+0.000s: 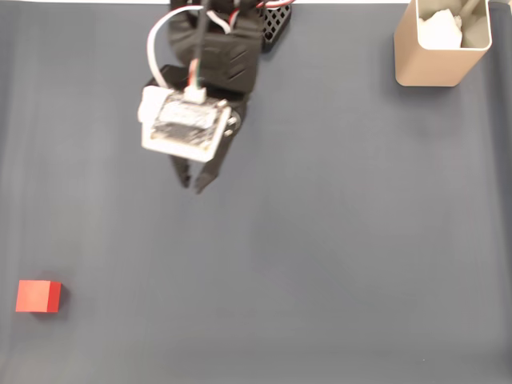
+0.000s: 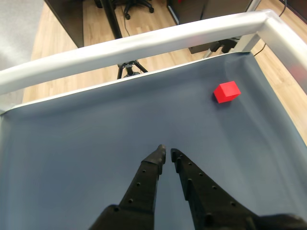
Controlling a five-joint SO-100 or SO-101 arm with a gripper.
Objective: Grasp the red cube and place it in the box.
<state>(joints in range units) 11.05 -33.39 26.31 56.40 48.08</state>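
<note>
Red cube [image 1: 38, 296], small, matte and solid, sits on the dark grey table mat [image 1: 344, 240] near the lower left corner of the fixed view, close to the left edge. In the wrist view we see the same cube [image 2: 226, 91] up and to the right, near the far corner of the mat, where a pale metal rail [image 2: 144, 40] frames the surface.

We find the black two-finger gripper [image 1: 192, 182] near the top centre of the fixed view, below a white camera block [image 1: 182, 124] with a white cable [image 1: 156, 44] looping above it. Its fingers point down the picture and come nearly together at the tips, with nothing between them; in the wrist view the gripper [image 2: 167, 152] shows only a thin slit between the tips. It stands well apart from the cube.

The tall tan box [image 1: 428, 60] with rounded corners stands in the top right corner of the fixed view, well apart from both gripper and cube. Something white and crumpled [image 1: 440, 30] lies inside it; we cannot tell what it is.

Between gripper and cube the mat is bare, and so is the stretch between gripper and box. Beyond the rail the wrist view shows a wooden floor [image 2: 62, 33] and the base of an office chair [image 2: 136, 5].
</note>
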